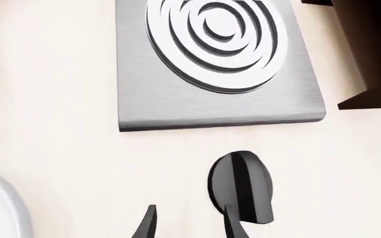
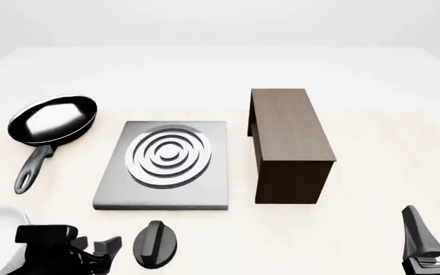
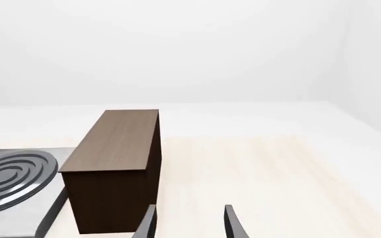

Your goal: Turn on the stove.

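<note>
Front view overlooks table; both wrist views share stove (image 2: 162,166).

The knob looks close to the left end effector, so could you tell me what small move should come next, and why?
Probably ease the left end effector forward and slightly toward the wooden box side. In the left wrist view the black knob lies in front of one finger, not centred in the open gap, and nothing is gripped yet. Centring the gap on the knob's ridge should allow a grip to turn on the stove.

I see bright, even, shadowless render light, sharp throughout, with white glare in the frying pan (image 2: 54,118) and soft sheen on the stove (image 2: 163,198) plate.
</note>
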`<state>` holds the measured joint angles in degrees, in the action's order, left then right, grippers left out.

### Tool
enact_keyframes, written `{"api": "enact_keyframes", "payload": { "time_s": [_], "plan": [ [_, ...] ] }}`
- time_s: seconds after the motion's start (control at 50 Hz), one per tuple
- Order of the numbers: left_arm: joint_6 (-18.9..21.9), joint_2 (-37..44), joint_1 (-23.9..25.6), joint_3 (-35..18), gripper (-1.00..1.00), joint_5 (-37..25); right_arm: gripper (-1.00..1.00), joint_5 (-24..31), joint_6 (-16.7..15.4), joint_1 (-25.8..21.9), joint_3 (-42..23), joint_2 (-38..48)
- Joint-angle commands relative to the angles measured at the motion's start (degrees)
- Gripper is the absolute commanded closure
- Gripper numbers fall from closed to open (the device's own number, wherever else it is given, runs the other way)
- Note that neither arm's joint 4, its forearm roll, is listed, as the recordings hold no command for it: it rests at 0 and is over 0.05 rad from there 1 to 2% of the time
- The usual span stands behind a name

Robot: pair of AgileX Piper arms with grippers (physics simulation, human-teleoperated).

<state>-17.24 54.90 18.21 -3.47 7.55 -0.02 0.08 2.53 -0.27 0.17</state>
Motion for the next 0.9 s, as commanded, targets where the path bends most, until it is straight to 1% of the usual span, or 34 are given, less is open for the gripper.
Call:
{"api": "enact_keyframes", "payload": {
  "time_s": [0.02,0.08,0.1,0.22,0.4,0.48,0.56,0.66,0.74,0.78,0.9],
  "plan": [
    [-1.6,5.5,1.0,2.0,-1.0,6.3,-1.0,0.0,0.0,0.0,0.0,0.0],
    [-1.7,5.7,1.1,2.0,-1.0,6.4,-1.0,0.0,0.0,0.0,0.0,0.0],
    [-2.2,11.1,2.3,2.1,-1.0,11.2,-1.0,0.0,0.0,0.0,0.0,0.0],
    [-2.7,14.6,2.8,2.5,-1.0,14.6,-1.0,0.0,0.0,0.0,0.0,0.0],
    [-2.8,16.2,3.2,2.2,-1.0,15.7,-1.0,0.0,0.0,-0.1,0.0,0.0],
    [-2.6,19.3,3.1,2.0,-1.0,18.1,-1.0,0.0,0.0,0.0,0.0,0.0],
    [-2.6,18.6,3.6,1.5,-1.0,17.2,-1.0,0.0,0.0,-0.1,0.0,0.0],
    [-2.8,21.3,4.2,1.1,-1.0,19.4,-1.0,0.0,0.0,-0.1,0.0,0.0],
    [-2.9,22.0,4.6,0.9,-1.0,20.0,-1.0,0.0,-0.1,-0.1,0.0,0.0],
    [-3.3,23.8,4.7,1.2,-1.0,21.7,-1.0,0.0,0.0,-0.1,0.0,0.0],
    [-3.3,24.0,4.7,1.3,-1.0,21.9,-1.0,0.0,-0.1,0.0,0.0,0.0]
  ]
}}
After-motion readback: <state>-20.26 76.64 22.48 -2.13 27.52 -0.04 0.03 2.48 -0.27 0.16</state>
